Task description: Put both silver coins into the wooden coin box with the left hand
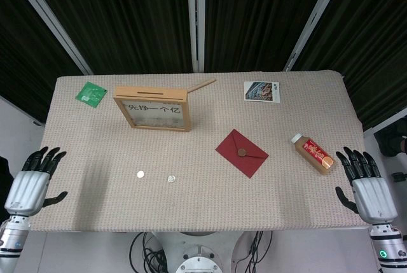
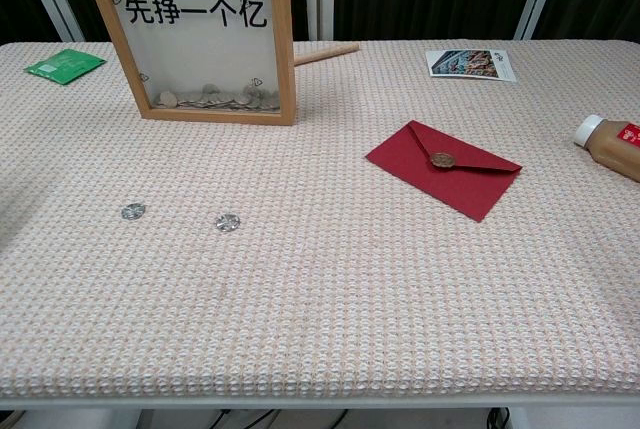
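Observation:
Two silver coins lie flat on the woven tablecloth, apart from each other: one (image 1: 140, 174) (image 2: 133, 211) to the left, the other (image 1: 171, 179) (image 2: 227, 222) to its right. The wooden coin box (image 1: 153, 108) (image 2: 200, 34) stands upright behind them, with a clear front, black lettering and several coins inside. My left hand (image 1: 35, 177) hovers off the table's left edge, fingers spread and empty. My right hand (image 1: 365, 184) hangs off the right edge, also spread and empty. The chest view shows neither hand.
A red envelope (image 1: 241, 153) (image 2: 444, 166) lies right of centre. A brown bottle (image 1: 313, 153) (image 2: 608, 147) lies on its side near the right edge. A green packet (image 1: 91, 93) (image 2: 63, 65), a wooden stick (image 1: 201, 86) (image 2: 325, 52) and a photo card (image 1: 261, 91) (image 2: 470, 64) lie at the back.

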Available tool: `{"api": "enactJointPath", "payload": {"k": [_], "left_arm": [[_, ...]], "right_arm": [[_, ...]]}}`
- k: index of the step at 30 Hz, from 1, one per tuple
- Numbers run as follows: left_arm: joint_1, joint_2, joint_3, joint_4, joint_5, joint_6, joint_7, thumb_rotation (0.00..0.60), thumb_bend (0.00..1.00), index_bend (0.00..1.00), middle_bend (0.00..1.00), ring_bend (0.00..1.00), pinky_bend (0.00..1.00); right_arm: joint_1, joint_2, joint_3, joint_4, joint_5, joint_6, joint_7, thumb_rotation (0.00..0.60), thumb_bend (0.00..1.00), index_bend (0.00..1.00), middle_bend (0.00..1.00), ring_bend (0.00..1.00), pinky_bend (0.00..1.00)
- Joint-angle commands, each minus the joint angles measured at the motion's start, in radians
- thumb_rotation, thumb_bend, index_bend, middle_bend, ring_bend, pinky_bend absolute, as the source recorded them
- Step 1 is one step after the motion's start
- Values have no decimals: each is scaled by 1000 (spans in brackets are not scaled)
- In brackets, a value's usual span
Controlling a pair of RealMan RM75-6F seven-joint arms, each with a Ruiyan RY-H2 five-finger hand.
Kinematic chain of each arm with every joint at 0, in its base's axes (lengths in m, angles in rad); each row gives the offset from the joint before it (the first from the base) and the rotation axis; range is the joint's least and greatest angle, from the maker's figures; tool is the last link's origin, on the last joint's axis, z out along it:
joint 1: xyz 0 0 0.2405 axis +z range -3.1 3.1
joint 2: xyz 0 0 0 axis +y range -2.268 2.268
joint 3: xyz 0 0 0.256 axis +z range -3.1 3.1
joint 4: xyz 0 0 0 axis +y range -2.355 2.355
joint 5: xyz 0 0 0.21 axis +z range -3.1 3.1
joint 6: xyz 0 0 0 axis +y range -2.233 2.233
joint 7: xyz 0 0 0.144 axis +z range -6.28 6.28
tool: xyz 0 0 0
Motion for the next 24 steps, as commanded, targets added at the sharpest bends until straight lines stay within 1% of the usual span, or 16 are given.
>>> {"api": "enactJointPath", "payload": {"k": [1, 7, 16, 19, 22, 24], "left_arm": [[1, 3, 1, -3, 1, 1, 1, 600, 126, 132, 79, 0, 112], [1, 5, -1, -4, 5, 4, -9, 600, 126, 132, 80, 0, 112], [-15, -26, -7, 13, 34, 7, -17, 600, 126, 132, 87, 0, 110], [-27, -49, -8, 21, 46, -4, -17, 600, 126, 132, 87, 0, 106], [-38, -101, -12, 46, 70, 4, -1, 600, 127, 137, 87, 0, 84], [-51, -138, -9, 65, 80, -11, 16, 600, 128, 143, 87, 0, 74]], "right_arm": [[1, -3, -1, 0, 0, -1, -3, 600, 287, 0, 0, 0, 0], [-2, -4, 0, 1, 2, 5, -1, 600, 286, 0, 0, 0, 0], [-1, 6, 4, -17, 7, 4, -8, 600, 287, 0, 0, 0, 0], [2, 8, 10, -18, 13, 4, -8, 600, 286, 0, 0, 0, 0], [8, 13, 19, -20, 27, -5, -4, 600, 287, 0, 0, 0, 0], [11, 19, 25, -24, 37, -9, 2, 600, 287, 0, 0, 0, 0]]}}
